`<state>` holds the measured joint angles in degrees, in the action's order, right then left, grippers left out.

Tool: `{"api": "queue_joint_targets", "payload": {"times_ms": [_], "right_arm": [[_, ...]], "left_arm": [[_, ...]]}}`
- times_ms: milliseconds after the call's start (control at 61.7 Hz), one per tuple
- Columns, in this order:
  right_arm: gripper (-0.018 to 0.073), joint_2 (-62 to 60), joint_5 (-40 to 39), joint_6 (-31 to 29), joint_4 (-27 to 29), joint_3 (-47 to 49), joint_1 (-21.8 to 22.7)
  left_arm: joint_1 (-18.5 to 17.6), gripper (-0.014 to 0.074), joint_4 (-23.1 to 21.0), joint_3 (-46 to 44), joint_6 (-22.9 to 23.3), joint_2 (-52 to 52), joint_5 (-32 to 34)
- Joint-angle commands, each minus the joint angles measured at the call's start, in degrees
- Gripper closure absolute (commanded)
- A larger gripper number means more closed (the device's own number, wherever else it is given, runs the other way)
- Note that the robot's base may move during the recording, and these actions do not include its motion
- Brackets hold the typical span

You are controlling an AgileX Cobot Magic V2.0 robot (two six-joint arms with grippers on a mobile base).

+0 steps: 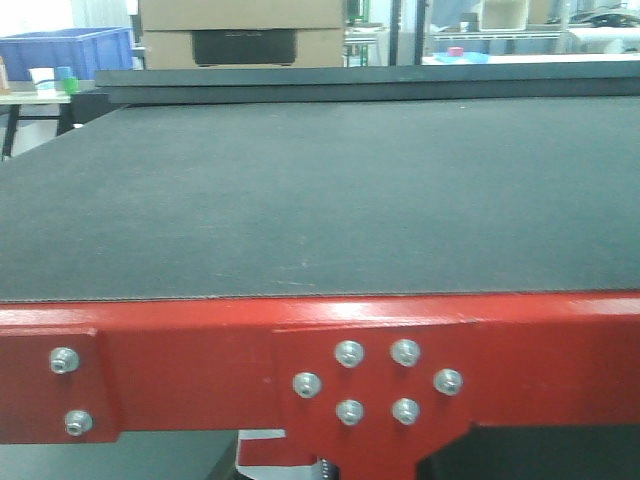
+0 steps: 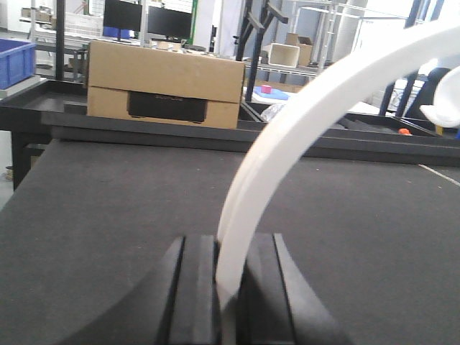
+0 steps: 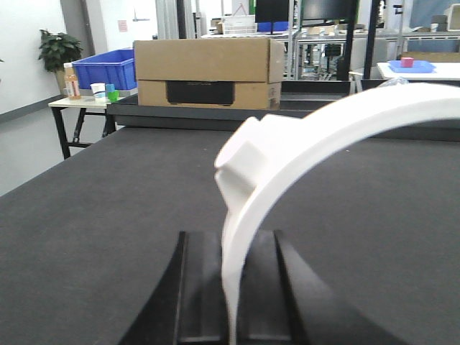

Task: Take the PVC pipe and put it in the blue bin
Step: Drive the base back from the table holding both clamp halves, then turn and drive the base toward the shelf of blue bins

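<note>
**Pipe gripped, but a long carry past the box could shake it loose**

The PVC pipe (image 2: 287, 136) is up off the tabletop (image 1: 320, 200), on the near side of the cardboard box (image 1: 240, 35). The left claw (image 2: 228, 251) is closed narrowly on it. Its dark fingers (image 2: 194, 287) pinch the white wall low down, and the rest of the pipe arcs up and off to the right. The right claw (image 3: 230, 248) is also clamped on white pipe, with a socket-like fitting (image 3: 241, 162) just above its grip. I cannot tell whether both hold one length or separate pieces. The front view shows neither pipe nor arms.

The main risk, as I judge it, is leverage. So much pipe overhangs each small grip that a quick swing could make it pivot or slip out. If the claws share one length, any mismatch between the arms would twist or wrench it free.

The blue bin (image 1: 65, 50) sits left of the cardboard box, off the tabletop. Reaching it means a sideways carry, and the overhanging end might clip the box. It might also catch the bin's rim and tip out rather than drop in.
</note>
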<state>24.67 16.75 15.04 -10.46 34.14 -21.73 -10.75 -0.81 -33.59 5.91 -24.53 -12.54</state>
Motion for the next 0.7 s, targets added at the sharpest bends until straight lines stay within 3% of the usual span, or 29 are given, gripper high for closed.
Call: {"api": "queue_joint_targets", "payload": {"times_ms": [0, 681], "right_arm": [[0.0728, -0.2, -1.1, 0.0, 0.1, 0.5, 0.0], [0.0728, -0.2, -2.2, 0.0, 0.1, 0.5, 0.0]], "left_arm": [[0.3, 0.0707, -0.1, -0.1, 0.2, 0.3, 1.5], [0.3, 0.0707, -0.1, -0.1, 0.2, 0.3, 1.5]]}}
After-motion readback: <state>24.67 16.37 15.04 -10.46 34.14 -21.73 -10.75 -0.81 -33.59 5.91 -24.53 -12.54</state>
